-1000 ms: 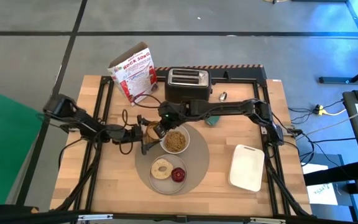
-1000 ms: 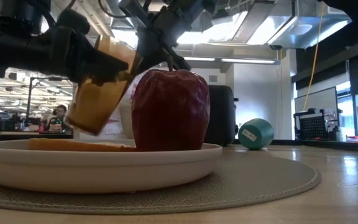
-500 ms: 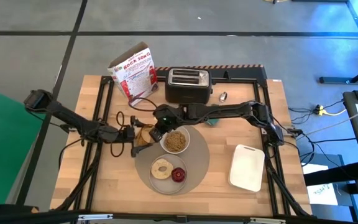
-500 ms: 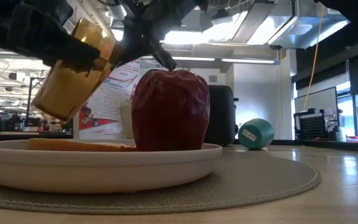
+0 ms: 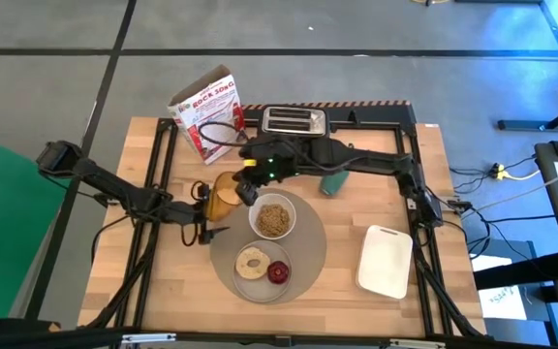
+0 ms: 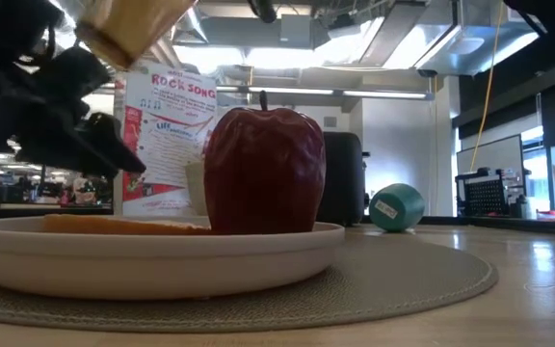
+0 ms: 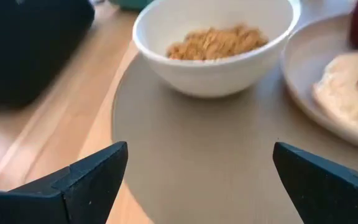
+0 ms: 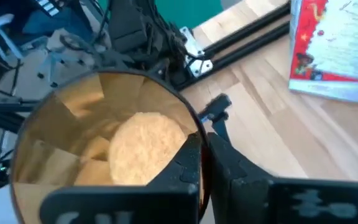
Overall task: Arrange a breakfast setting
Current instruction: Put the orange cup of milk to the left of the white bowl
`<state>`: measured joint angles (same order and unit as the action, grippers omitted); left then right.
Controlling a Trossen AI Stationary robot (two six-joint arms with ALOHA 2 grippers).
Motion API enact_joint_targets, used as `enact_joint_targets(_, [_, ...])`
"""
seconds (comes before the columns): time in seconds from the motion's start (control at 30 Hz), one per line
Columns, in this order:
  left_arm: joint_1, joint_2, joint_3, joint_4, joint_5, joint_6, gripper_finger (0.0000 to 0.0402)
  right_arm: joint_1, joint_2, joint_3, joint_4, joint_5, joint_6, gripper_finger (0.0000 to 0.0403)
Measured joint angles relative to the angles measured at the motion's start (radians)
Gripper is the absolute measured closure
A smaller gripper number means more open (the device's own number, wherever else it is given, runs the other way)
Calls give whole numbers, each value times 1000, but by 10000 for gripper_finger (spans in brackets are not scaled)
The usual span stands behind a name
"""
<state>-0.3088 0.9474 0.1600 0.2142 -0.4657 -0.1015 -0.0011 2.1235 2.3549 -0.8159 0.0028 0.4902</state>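
Note:
The amber cup (image 5: 223,197) hangs tilted in the air just left of the white bowl (image 5: 273,219), with my right gripper (image 5: 243,191) shut on it. The bowl holds cereal and stands on the round placemat (image 5: 308,254). In front of it a small white plate (image 5: 244,276) carries a bagel (image 5: 253,262) and a red apple (image 5: 278,272). My left gripper (image 5: 204,225) stands open and low at the placemat's left edge, below the cup. Its fingers point at the bowl (image 7: 213,40). My right gripper pinches the cup's rim (image 8: 197,138), one finger inside the cup and one outside against its wall. The fingers come from the table's right side, slanting down. The cup (image 6: 128,24) is lifted clear of the table and tilted, its mouth toward the gripper.
A black toaster (image 5: 294,123) and a cereal box (image 5: 209,114) stand at the far edge. A teal object (image 5: 333,182) lies right of the bowl. A white rectangular tray (image 5: 386,260) sits at the near right. Bare wood shows at the near left.
My right gripper has risen and gone a little toward the far edge, still shut on the cup's rim. The cup has come up from table height, away from my left gripper. My left gripper has drawn back toward the table's left edge, its fingers still wide.

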Motion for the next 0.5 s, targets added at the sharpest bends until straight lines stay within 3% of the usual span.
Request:
enact_joint_targets(0.23, [-3,-61,135,-173,-28,-31,12,-8,3,-5,-100,71,-5,403])
enact_joint_targets(0.5, [2,-86,445,-844,-70,-154,35,-21,56,-15,-113,111,-5,402])
